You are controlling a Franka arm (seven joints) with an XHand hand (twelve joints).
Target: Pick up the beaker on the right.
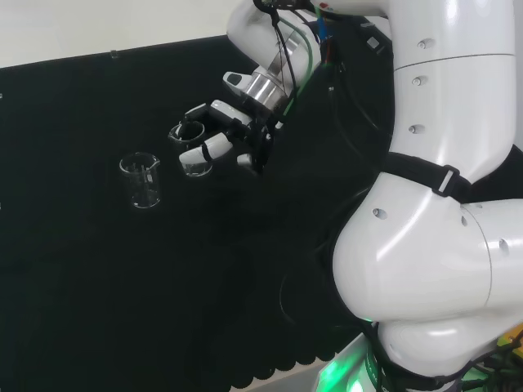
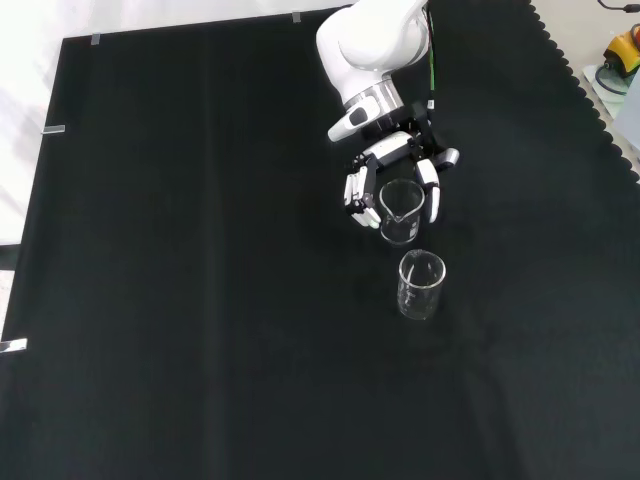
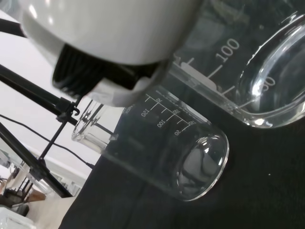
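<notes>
**Hand curled round one of two clear beakers**

The nearer beaker (image 2: 400,212) stands upright on the black cloth (image 2: 180,300), its spout toward the bottom of the front view, and the hand (image 2: 392,165) has its fingers (image 2: 357,190) curled down on both sides of it, white fingertips at the glass on its left and right. In the head view the same beaker (image 1: 194,162) is the right one of the pair, partly hidden behind the fingers, with the hand (image 1: 225,131) reaching in from the right. Whether its base rests on the cloth or is just off it cannot be told.

A second beaker (image 2: 421,284) stands upright and free just below the first in the front view, close to it but apart; in the head view it (image 1: 141,180) is to the left of the held one. The wrist view shows both from close by: the held beaker (image 3: 248,67) large beside a blurred white part of the hand (image 3: 109,33), printed scale marks on its wall, and the other beaker (image 3: 167,152) beyond it on the cloth. Both look empty.

The white arm (image 2: 375,40) comes in from the top of the front view, and its big links (image 1: 441,204) fill the right of the head view
</notes>
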